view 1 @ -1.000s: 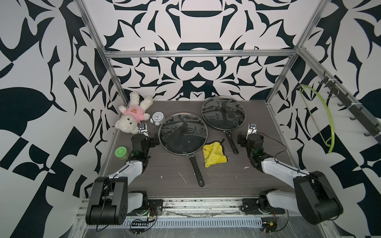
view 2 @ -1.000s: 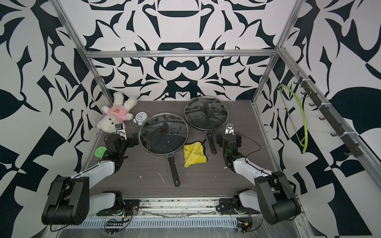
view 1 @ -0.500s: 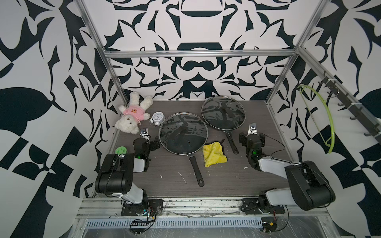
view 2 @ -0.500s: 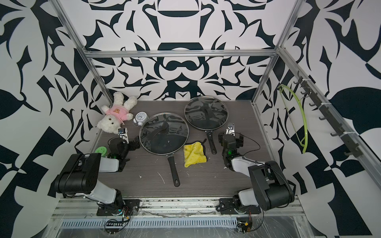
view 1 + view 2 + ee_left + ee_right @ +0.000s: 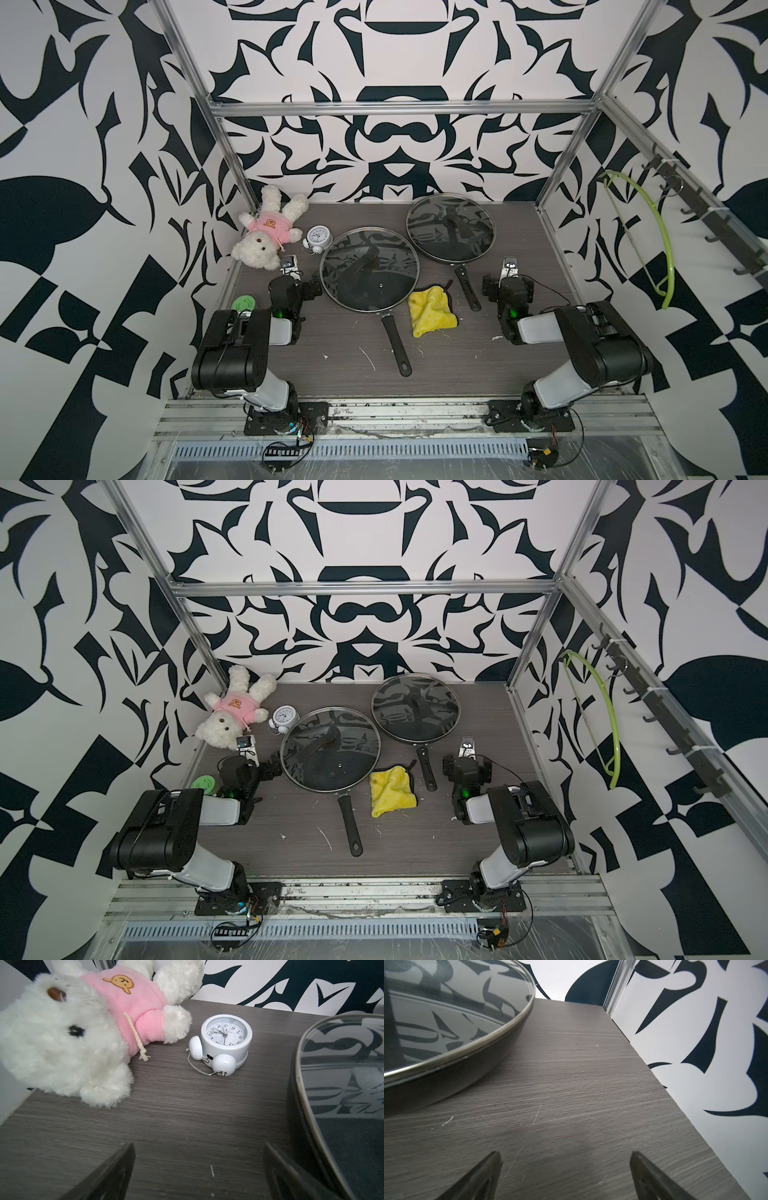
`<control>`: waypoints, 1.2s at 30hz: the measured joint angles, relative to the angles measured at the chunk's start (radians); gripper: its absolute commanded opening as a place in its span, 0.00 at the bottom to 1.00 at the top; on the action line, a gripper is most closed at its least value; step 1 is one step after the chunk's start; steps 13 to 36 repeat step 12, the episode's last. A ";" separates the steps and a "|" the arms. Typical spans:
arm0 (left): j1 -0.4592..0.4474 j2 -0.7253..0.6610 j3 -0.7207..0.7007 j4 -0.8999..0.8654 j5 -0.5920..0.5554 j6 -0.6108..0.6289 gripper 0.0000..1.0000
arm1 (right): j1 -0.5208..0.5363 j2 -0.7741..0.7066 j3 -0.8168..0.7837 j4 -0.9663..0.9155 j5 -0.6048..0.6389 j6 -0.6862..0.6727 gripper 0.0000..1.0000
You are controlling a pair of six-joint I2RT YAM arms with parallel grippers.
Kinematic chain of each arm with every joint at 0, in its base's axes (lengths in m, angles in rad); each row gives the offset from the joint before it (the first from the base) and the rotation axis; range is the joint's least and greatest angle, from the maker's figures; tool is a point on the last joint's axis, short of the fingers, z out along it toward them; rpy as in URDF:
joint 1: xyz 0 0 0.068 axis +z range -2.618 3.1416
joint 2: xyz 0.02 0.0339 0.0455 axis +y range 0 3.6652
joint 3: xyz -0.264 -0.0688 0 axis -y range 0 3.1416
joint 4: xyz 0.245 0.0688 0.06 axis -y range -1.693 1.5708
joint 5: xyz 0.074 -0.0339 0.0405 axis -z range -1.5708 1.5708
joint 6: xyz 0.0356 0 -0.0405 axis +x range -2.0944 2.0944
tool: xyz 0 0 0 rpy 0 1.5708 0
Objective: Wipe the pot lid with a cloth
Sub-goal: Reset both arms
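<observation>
My yellow cloth [image 5: 432, 313] lies crumpled on the table [image 5: 457, 365], gripped by nothing, just beside the rim of the nearer glass lid [image 5: 370, 270]. From the right end effector [image 5: 508, 286] it sits off to the left, with the pan handle [image 5: 467, 289] below the farther glass lid [image 5: 451, 228] between them. That end effector hangs low over the table, jaws spread wide and empty, its arm folded back on itself. The left end effector [image 5: 296, 286] is posed the same, wide open and empty, with the nearer lid's rim just to its right. Ahead of it I see an alarm clock [image 5: 226, 1036] and a teddy bear [image 5: 62, 1032]. A green disc [image 5: 245, 303] lies to its left.
</observation>
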 measured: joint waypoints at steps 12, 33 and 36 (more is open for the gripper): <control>-0.014 0.000 0.018 -0.021 -0.012 0.010 0.99 | -0.006 0.000 0.000 0.003 -0.029 0.011 0.99; -0.014 0.000 0.018 -0.021 -0.012 0.010 0.99 | -0.006 0.000 0.000 0.003 -0.029 0.011 0.99; -0.014 0.000 0.018 -0.021 -0.012 0.010 0.99 | -0.006 0.000 0.000 0.003 -0.029 0.011 0.99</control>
